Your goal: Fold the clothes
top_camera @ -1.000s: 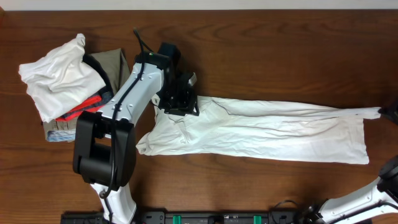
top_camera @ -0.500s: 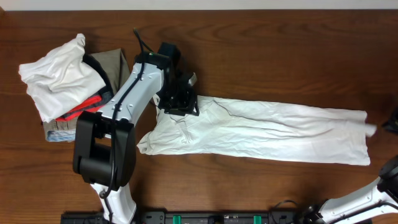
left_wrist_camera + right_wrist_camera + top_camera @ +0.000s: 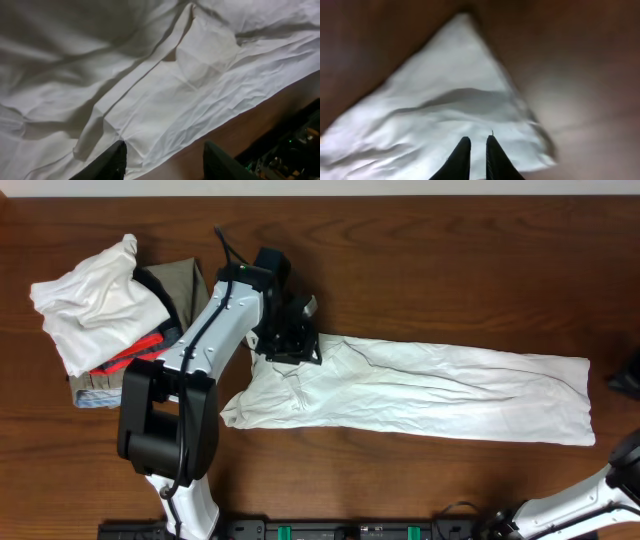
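I have the trousers (image 3: 420,390) laid flat across the table (image 3: 450,260), waist end left, leg ends right. My left gripper (image 3: 288,340) sits over the waist end's far edge. My right gripper (image 3: 625,383) is at the right edge, just beside the leg ends, apart from them. A heap of other clothes (image 3: 110,315) lies far left, behind the left arm.

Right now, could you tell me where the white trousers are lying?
In the overhead view the white trousers lie flat across the middle of the table, waist end under the left gripper, leg cuffs reaching toward the right gripper at the right edge.
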Controlling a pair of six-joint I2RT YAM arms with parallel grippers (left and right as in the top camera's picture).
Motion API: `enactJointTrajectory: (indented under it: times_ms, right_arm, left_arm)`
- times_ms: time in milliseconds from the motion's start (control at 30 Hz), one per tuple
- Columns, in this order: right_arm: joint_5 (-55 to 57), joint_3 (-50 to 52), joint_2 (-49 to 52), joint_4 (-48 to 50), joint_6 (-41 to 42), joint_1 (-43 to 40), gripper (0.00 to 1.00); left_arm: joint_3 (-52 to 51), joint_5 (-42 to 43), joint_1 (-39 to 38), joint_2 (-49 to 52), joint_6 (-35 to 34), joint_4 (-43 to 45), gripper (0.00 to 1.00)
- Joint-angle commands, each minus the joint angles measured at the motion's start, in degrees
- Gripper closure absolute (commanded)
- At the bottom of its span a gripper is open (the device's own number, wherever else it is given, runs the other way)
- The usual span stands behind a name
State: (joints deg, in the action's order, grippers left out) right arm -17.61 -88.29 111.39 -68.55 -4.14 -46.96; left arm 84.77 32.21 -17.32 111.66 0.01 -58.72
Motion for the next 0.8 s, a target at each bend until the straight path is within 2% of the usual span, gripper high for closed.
enactJointTrajectory:
  times_ms: [0,267,533,767]
  right_arm:
    - [-8.79,1.57,-0.33,0.04,-2.19,3.08,0.89]
    - [-8.72,10.54,-0.26,6.36,-3.21,9.84,0.88]
    - [-8.33,20.00,-0.26,14.71,-2.99,10.40,0.86]
    - [-5.66,21.51,-0.26,16.48,-2.19,10.29,0.83]
  left_arm:
    - [-0.31,1.64,-0.72,0.72,0.17,1.20,0.50]
    - [-0.31,0.20,-4.87,1.29,0.13,5.97,0.51]
    - [-0.35,-1.68,-5.09,5.31,-2.47,5.66,0.51]
    - [-0.35,-1.86,-4.72,10.64,-3.37,4.17,0.51]
